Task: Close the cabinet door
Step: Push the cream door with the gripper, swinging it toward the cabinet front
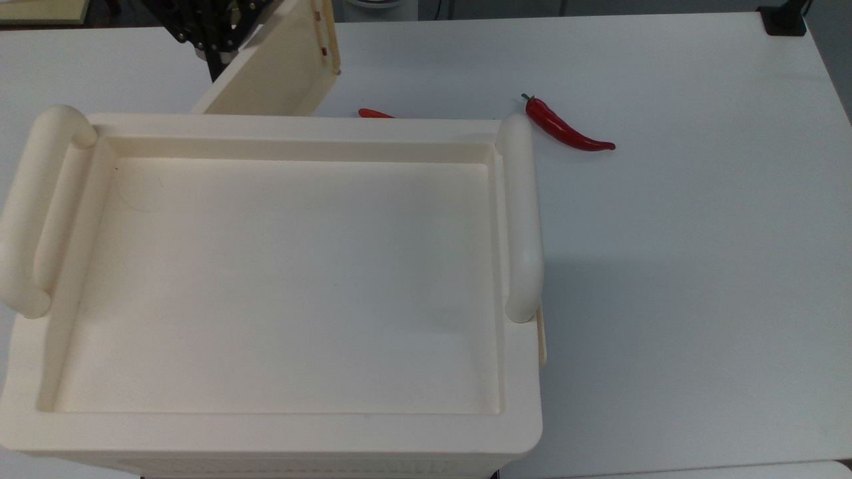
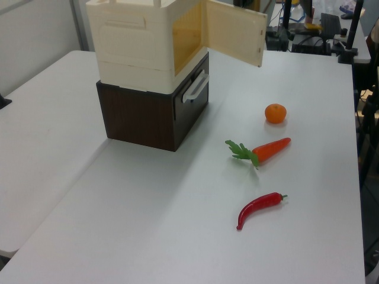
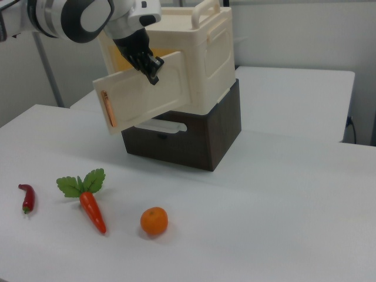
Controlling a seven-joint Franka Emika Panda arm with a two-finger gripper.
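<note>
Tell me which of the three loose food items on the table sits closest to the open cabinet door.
The orange. In the left view it lies nearest the cabinet door; the carrot and chilli lie farther off.

We see a white worktop (image 1: 699,266), matte and evenly lit, with soft shadows lying on it. In the right view a second white table (image 3: 299,100) stands behind the worktop, set against a pale plain wall (image 3: 305,32), and a thin grey pole (image 3: 48,70) rises near the right view's left edge. In the left view another white table (image 2: 35,142) adjoins the worktop on the left view's left, and beyond the worktop's far end we make out dark stands and cables (image 2: 349,29).
</note>
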